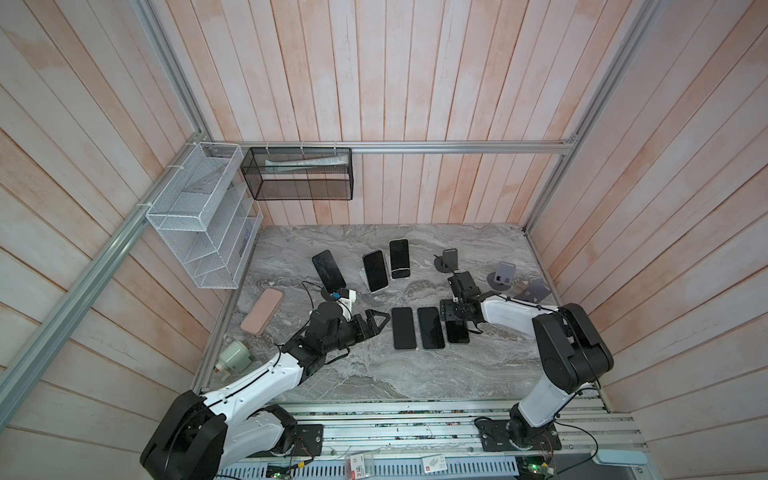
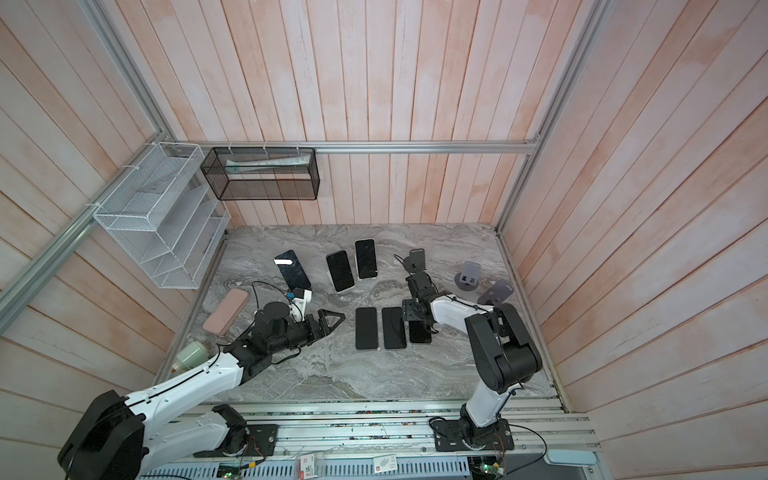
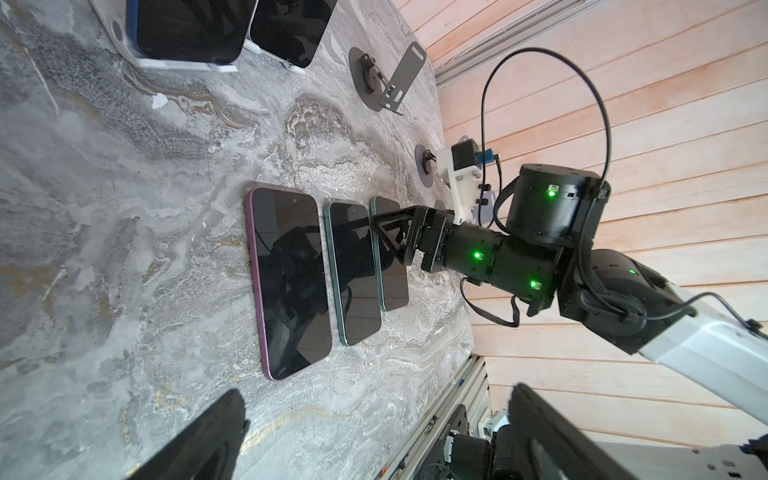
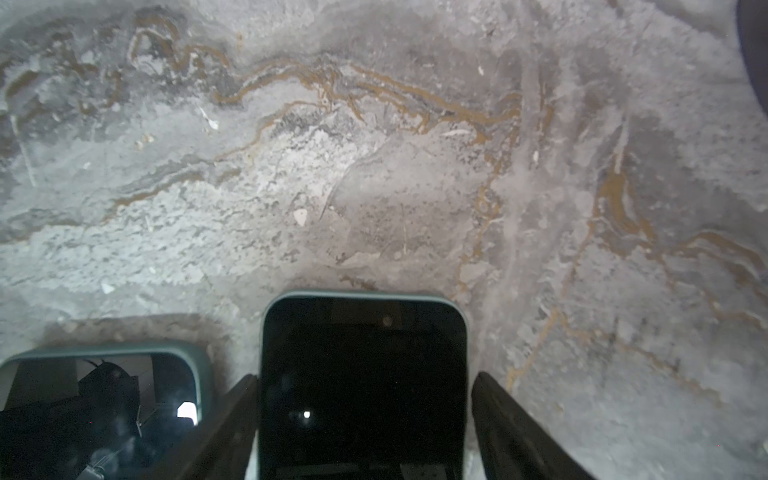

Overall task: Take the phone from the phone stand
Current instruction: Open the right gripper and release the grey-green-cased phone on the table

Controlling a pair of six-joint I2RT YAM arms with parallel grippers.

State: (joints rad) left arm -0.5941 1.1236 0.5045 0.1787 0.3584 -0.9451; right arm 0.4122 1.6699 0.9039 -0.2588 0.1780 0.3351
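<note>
A teal-edged phone [image 4: 361, 374] lies flat, screen up, on the marble table [image 1: 374, 374], the rightmost of three flat phones [image 1: 458, 334]. My right gripper [image 4: 363, 378] straddles its top end with the jaws open, and a gap shows beside one finger [image 4: 498, 407]. In both top views this gripper [image 1: 457, 322] hangs just over that phone [image 2: 420, 334]. Behind it stand an empty black phone stand [image 1: 449, 259] and two empty grey stands [image 1: 505, 274]. Three more phones [image 1: 375, 270] lean on stands at the back. My left gripper [image 1: 376, 322] hovers open and empty left of the flat row.
A pink case [image 1: 262, 311] and a pale green device [image 1: 232, 357] lie at the table's left edge. A white wire rack [image 1: 199, 216] and a black mesh basket [image 1: 299, 174] hang on the walls. Two other flat phones [image 1: 404, 328] lie beside the teal-edged one.
</note>
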